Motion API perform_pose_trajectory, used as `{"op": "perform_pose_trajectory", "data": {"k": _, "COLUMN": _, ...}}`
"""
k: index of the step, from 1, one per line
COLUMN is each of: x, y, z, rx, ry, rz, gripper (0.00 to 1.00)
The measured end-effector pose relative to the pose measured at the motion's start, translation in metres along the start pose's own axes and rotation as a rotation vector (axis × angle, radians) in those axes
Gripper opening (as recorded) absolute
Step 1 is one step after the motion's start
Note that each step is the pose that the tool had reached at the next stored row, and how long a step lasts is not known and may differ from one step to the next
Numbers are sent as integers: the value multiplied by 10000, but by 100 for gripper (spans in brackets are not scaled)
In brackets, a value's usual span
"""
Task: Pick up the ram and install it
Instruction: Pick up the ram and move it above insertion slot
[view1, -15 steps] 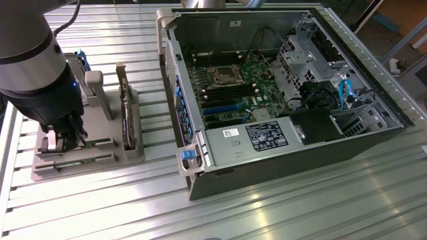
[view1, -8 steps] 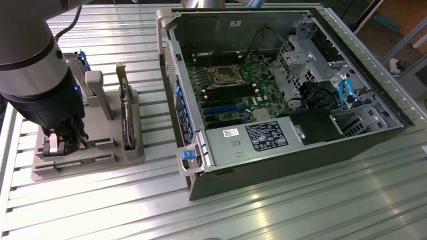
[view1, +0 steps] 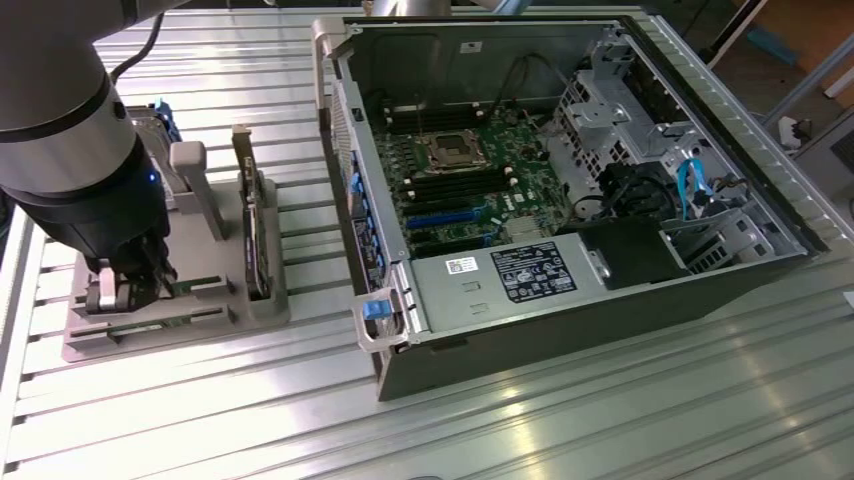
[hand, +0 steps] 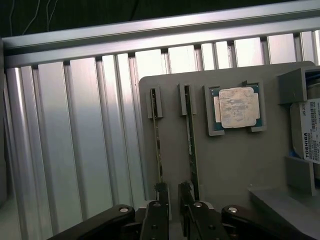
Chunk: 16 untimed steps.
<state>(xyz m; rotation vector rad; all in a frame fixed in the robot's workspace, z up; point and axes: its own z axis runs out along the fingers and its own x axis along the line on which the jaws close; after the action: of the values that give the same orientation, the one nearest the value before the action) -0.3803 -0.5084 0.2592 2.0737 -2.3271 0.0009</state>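
Wrist view: one ram stick (hand: 157, 145) and a second ram stick (hand: 190, 140) stand on edge in parallel slots of the grey holder tray (hand: 230, 165), which also carries a processor chip (hand: 237, 107) and a Toshiba hard drive (hand: 311, 132). The gripper (hand: 173, 194) hangs over the sticks' near ends, its fingers slightly parted, with bare tray in the gap and nothing clasped. In the exterior view the gripper (view1: 127, 290) sits low over that tray, well apart from the open computer case (view1: 534, 200).
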Motion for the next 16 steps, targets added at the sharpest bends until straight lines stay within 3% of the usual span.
{"op": "perform_pose_trajectory", "data": {"k": 6, "x": 63, "y": -6, "z": 37, "rx": -1, "ry": 2, "rz": 1, "gripper": 23}}
{"op": "perform_pose_trajectory", "data": {"k": 16, "x": 138, "y": -17, "z": 214, "rx": -1, "ry": 2, "rz": 1, "gripper": 23}}
